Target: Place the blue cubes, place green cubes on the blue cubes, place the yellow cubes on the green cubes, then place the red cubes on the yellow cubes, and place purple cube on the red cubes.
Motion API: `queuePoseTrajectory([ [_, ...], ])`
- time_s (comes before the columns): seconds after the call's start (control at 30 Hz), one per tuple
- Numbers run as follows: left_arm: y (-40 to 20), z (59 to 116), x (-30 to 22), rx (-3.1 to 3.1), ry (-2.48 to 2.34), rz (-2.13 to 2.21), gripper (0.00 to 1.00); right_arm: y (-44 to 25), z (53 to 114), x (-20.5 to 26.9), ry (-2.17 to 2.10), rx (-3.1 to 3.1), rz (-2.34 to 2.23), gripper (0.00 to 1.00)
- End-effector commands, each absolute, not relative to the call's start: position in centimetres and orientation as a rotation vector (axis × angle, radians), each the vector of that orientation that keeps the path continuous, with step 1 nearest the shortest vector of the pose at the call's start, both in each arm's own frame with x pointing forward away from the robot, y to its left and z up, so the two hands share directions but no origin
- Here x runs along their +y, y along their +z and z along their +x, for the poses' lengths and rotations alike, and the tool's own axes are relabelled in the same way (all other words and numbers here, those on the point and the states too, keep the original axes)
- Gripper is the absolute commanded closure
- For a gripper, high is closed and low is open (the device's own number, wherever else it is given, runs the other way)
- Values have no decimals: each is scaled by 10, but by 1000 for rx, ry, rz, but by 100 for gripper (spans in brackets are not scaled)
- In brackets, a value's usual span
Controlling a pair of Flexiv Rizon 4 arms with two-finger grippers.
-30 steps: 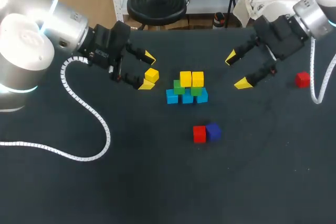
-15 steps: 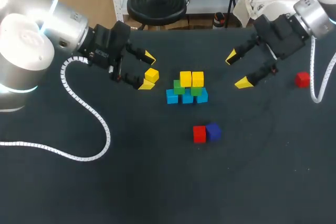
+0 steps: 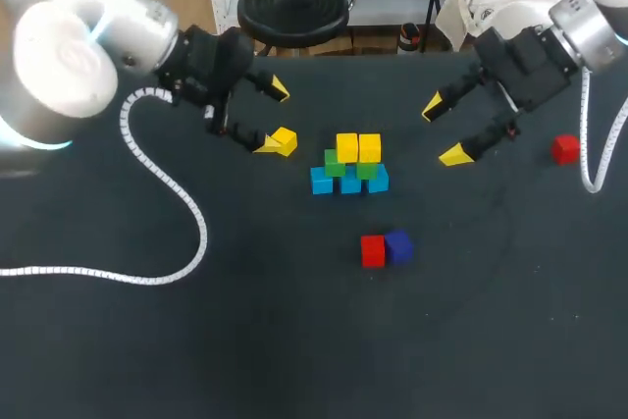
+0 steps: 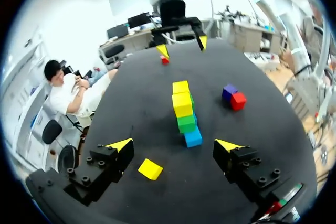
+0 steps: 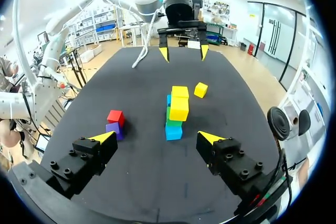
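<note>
Three blue cubes (image 3: 350, 183) lie in a row mid-table, with two green cubes (image 3: 335, 162) on them and two yellow cubes (image 3: 358, 147) on top. In the left wrist view this stack (image 4: 184, 114) stands ahead of my gripper. A loose yellow cube (image 3: 285, 139) lies left of the stack, beside the near fingertip of my open left gripper (image 3: 272, 118). In its own view the left gripper (image 4: 174, 145) hangs over that cube (image 4: 150, 169). A red cube (image 3: 372, 251) and a purple cube (image 3: 398, 246) touch in front of the stack. My right gripper (image 3: 443, 130) is open and empty, right of the stack.
Another red cube (image 3: 564, 149) lies far right, beyond the right gripper. The left arm's white cable (image 3: 167, 203) loops over the table's left side. The black table (image 3: 294, 340) runs wide toward the front.
My left arm has shifted slightly beside the loose yellow cube, which stays on the table. The right arm has not moved.
</note>
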State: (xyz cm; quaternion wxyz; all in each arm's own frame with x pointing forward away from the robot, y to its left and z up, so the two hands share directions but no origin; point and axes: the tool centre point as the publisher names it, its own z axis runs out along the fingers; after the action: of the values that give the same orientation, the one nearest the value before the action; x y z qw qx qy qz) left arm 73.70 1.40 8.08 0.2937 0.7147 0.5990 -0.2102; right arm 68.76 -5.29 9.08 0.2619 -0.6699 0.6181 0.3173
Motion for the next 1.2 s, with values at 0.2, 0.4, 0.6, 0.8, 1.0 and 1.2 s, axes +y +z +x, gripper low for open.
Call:
queuePoseTrajectory([
  [0.2, 72, 768, 7, 1683, -604, 2053, 0, 91, 687, -53, 859, 1671, -1812, 0],
  [0.4, 72, 768, 7, 1683, -604, 2053, 0, 91, 687, -53, 859, 1671, -1812, 0],
  [0.6, 69, 781, -2, 1647, -347, 2219, 0, 91, 687, -53, 859, 1671, -1812, 0],
  [0.8, 49, 798, 12, 1641, -247, 2285, 0, 91, 687, -53, 859, 1671, -1812, 0],
  [1.0, 32, 807, 29, 1624, -268, 2340, 0, 91, 687, -53, 859, 1671, -1812, 0],
  [1.2, 21, 807, 32, 1647, -295, 2386, 0, 91, 687, -53, 859, 1671, -1812, 0],
])
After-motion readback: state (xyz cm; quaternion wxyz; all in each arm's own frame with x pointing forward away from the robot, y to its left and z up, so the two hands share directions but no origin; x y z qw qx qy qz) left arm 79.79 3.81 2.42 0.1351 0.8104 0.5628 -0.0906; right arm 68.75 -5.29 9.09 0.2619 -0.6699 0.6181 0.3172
